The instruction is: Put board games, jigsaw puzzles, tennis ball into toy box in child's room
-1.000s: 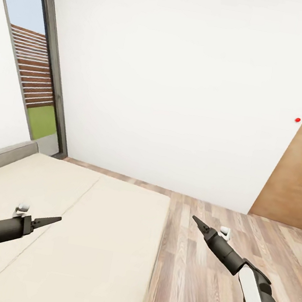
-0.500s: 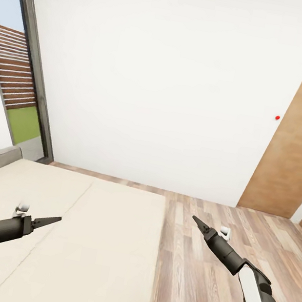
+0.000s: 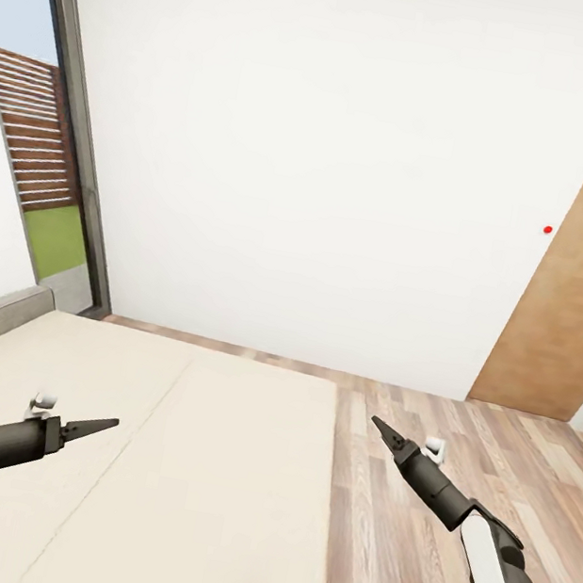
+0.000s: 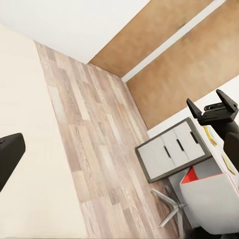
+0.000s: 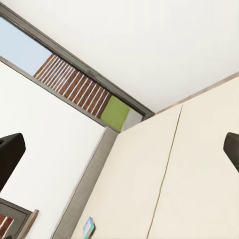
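The bed point(image 3: 203, 467), beige with a seam down the middle, fills the lower left of the head view, and that stretch of mattress is bare. My left gripper point(image 3: 106, 423) hovers over it, open and holding nothing. My right gripper point(image 3: 379, 426) hangs over the wood floor beside the bed, also open and holding nothing; its spread prongs appear again as the right gripper point(image 4: 210, 99) in the left wrist view. A small blue printed board game point(image 5: 89, 226) lies on the bed by the grey headboard. The table point(image 4: 219, 149) carries small yellowish flat things, too small to identify.
A tall dark-framed window point(image 3: 42, 133) stands beyond the bed's head. A wooden door point(image 3: 579, 285) is set in the white wall. A white-drawered cabinet point(image 4: 172, 149) and a white chair point(image 4: 209, 199) stand at the table. Wood floor point(image 3: 401, 540) runs alongside the bed.
The whole picture swung one way and then slightly back, so the camera has turned; more of the door shows now. Both arms keep the same pose.
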{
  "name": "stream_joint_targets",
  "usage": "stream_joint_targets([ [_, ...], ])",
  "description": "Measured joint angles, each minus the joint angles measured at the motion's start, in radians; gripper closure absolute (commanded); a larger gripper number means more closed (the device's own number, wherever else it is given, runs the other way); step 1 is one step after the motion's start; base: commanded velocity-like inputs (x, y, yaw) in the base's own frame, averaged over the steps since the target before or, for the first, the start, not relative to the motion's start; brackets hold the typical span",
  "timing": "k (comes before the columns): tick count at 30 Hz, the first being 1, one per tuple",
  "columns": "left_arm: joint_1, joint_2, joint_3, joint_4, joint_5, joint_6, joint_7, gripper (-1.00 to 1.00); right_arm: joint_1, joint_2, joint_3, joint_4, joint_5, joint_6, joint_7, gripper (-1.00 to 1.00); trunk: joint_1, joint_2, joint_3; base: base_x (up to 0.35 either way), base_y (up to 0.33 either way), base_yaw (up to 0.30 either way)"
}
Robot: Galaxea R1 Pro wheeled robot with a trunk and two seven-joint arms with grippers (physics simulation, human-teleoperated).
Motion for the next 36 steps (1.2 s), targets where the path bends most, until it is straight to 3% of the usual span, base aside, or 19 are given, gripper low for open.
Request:
stream_joint_targets([
  [8, 0.000, 0.000, 0.000, 0.000, 0.000, 0.000, 0.000, -1.00, 0.000, 0.000, 0.000, 0.000, 0.000, 0.000, 0.001, -1.00, 0.000, 0.000, 0.000, 0.000, 0.288, -0.016],
  [20, 0.000, 0.000, 0.000, 0.000, 0.000, 0.000, 0.000, -1.00, 0.000, 0.000, 0.000, 0.000, 0.000, 0.000, 0.000, -1.00, 0.000, -0.001, 0.006, 0.000, 0.288, -0.176],
  [36, 0.000, 0.000, 0.000, 0.000, 0.001, 0.000, 0.000, -1.00, 0.000, 0.000, 0.000, 0.000, 0.000, 0.000, 0.000, -1.00, 0.000, -0.001, 0.007, 0.000, 0.288, -0.013],
])
